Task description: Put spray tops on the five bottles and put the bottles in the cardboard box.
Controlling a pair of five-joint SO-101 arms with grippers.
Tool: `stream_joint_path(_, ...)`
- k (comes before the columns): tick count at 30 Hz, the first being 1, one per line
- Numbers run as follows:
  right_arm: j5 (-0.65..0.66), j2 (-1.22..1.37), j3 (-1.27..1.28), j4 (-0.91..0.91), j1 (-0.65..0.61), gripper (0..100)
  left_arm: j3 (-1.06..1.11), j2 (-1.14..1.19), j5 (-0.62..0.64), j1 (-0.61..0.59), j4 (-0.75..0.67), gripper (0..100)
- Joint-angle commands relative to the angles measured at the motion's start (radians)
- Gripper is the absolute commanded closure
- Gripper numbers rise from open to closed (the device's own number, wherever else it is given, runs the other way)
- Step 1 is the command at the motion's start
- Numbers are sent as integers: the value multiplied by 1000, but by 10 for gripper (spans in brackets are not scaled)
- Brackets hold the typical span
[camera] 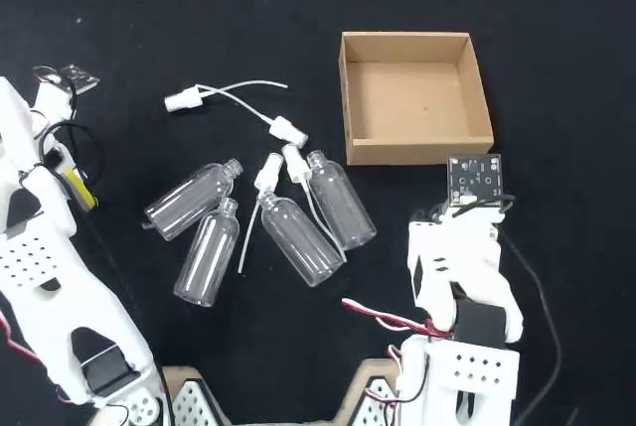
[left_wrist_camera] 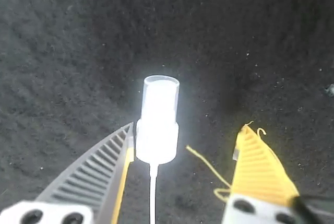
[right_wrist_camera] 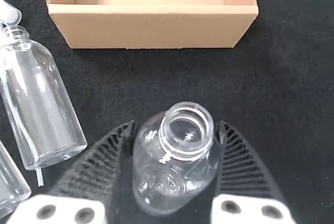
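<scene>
R gripper (right_wrist_camera: 177, 126) clamps bottle (right_wrist_camera: 172, 174) nr box (right_wrist_camera: 151, 25); L gripper (left_wrist_camera: 188, 129) agape, spray top (left_wrist_camera: 157, 125) between.

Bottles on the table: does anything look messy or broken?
Nothing looks broken. Four bottles lie tipped on their sides in a jumble, with spray tops and their thin tubes scattered loose among them.

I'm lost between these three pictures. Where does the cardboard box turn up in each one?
High view: the cardboard box sits open on the table's far side, beyond the right arm.
Right wrist view: its near wall stands ahead of the right claw, past the held bottle.
Left wrist view: this camera faces a spray top on the table instead.
Shared landmark: the lying bottle nearest the box, in high and right wrist views.
</scene>
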Motion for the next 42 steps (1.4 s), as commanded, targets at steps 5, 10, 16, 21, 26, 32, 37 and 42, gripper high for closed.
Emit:
stream_joint_path(5,5,1,-2,-3,18,847,-28,-8,-11,-13,-6,730)
stream_joint_path(10,5,1,-2,-3,18,847,-18,-6,-9,-13,48,882)
stream_joint_path(16,5,1,-2,-3,18,847,-51,-23,-11,-13,150,928)
stream_joint_path(21,5,1,-2,-3,18,847,-134,-89,0,-19,199,930)
stream_joint_path(26,5,1,-2,-3,18,847,-131,-235,109,-7,199,931)
stream_joint_path(32,5,1,-2,-3,18,847,-13,-456,361,59,199,931)
stream_joint_path(37,2,1,-7,-3,18,847,220,-727,489,186,199,931)
stream_joint_path(42,-5,1,-54,-34,-14,847,427,-1019,632,398,117,931)
